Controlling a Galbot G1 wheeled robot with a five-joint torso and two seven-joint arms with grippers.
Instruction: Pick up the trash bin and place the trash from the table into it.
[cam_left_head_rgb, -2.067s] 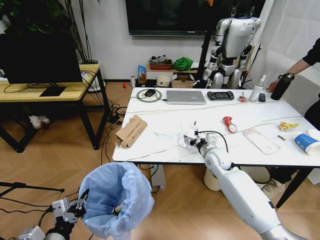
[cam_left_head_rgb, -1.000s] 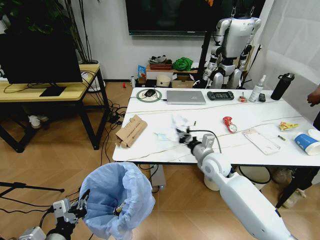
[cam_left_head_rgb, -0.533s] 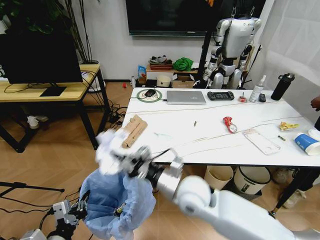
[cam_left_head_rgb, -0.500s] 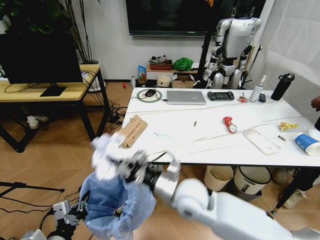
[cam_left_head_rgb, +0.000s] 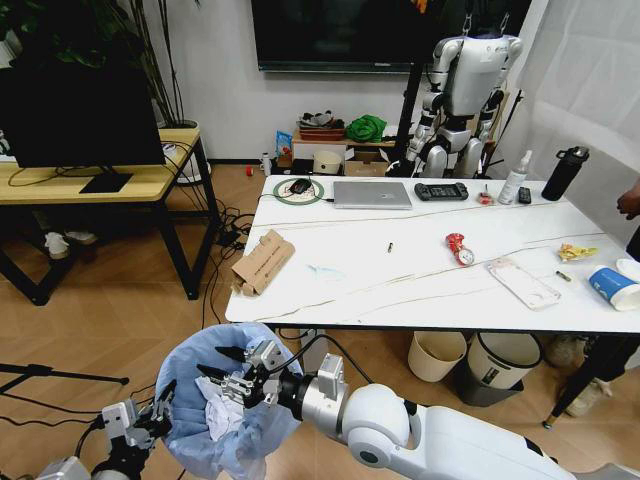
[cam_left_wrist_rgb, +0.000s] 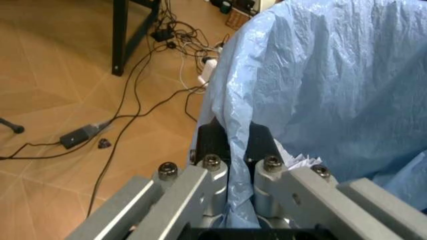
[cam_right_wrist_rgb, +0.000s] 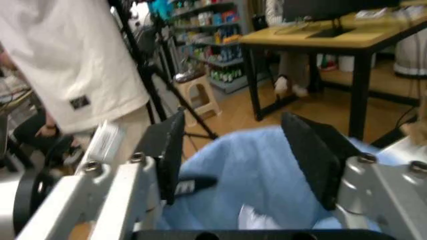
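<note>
The table (cam_left_head_rgb: 420, 290), a long white marble-look slab veined with thin dark lines on slim black legs, runs its long axis left to right across the head view. Below its near left corner the trash bin (cam_left_head_rgb: 200, 375) stands upright in mid-air over the wood-pattern floor, mouth up, its crinkled light-blue plastic liner spilling over the round rim. The left gripper (cam_left_wrist_rgb: 230, 145) is clamped on that liner at the rim, black pads pinching the plastic film between them. The right gripper (cam_left_head_rgb: 228, 368) reaches level over the bin's mouth with its black fingers spread apart and nothing between them; a crumpled white tissue (cam_left_head_rgb: 220, 415) lies inside the bag just beneath. A torn brown cardboard piece (cam_left_head_rgb: 262, 262), corrugated and oblong, lies at the table's left edge, its long axis angled toward the far right. Farther right sit a clear plastic sheet (cam_left_head_rgb: 522, 282), a blue-and-white paper cup (cam_left_head_rgb: 612, 285) tipped on its side with its mouth toward the right, a crushed red can (cam_left_head_rgb: 458, 247) and a yellow wrapper (cam_left_head_rgb: 575, 252). No lettering on any item can be read.
</note>
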